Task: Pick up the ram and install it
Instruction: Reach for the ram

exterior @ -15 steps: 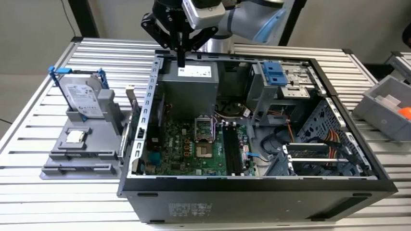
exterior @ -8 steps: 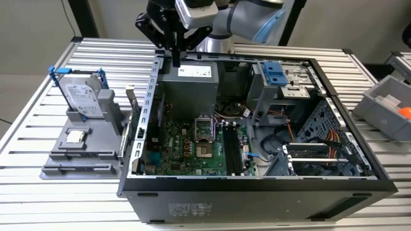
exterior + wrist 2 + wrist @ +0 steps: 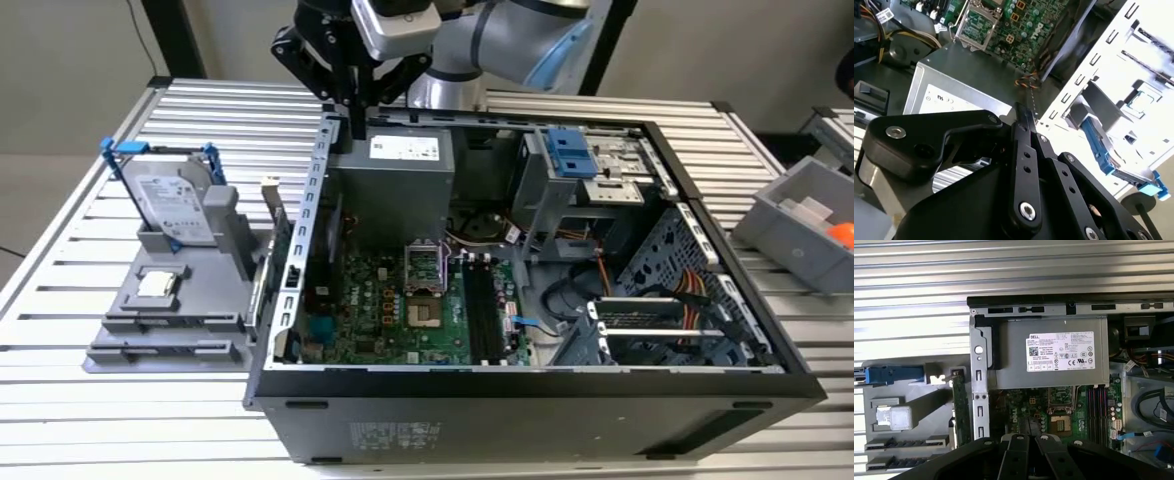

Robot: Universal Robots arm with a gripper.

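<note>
Catches gripper (image 3: pixel 358 122) pinched shut w/ nothing in it, hanging over far corner of PC case (image 3: pixel 534 385) at exterior view's left, directly above PSU (image 3: pixel 400 180). Finds ram (image 3: pixel 272 225) not yet lifted: sitting in long low holder at front of grey fixture (image 3: pixel 147 330) just outside case's left wall, presumably parked upright so its top edge can be pinched. In first wrist view, places ram (image 3: pixel 958 405) at lower left, w/ dark memory slots (image 3: pixel 1096 405) on mobo well apart inside case, looking vacant, prob. left open to receive it.
</note>
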